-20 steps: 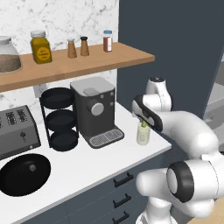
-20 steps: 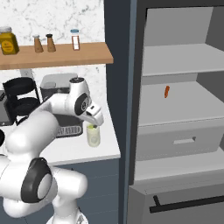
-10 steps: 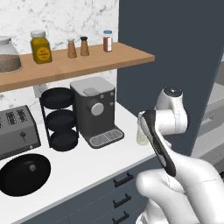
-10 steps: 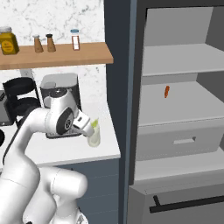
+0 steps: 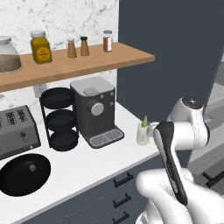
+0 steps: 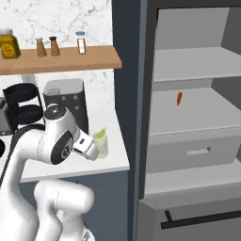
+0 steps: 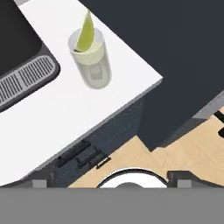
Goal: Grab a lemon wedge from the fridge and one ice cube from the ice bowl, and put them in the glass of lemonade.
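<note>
The lemon wedge (image 7: 85,33) stands in the glass of lemonade (image 7: 92,61), apart from the spread gripper (image 7: 109,183)

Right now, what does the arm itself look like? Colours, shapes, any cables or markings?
The arm is glossy white with rounded, bulbous links. A black band runs along one link in the left base view, and each joint ends in a dark grey round cap, seen on the joint in the right base view. No cables or markings are visible. In the hand view, the hand shows as two small dark grey finger tips.
</note>
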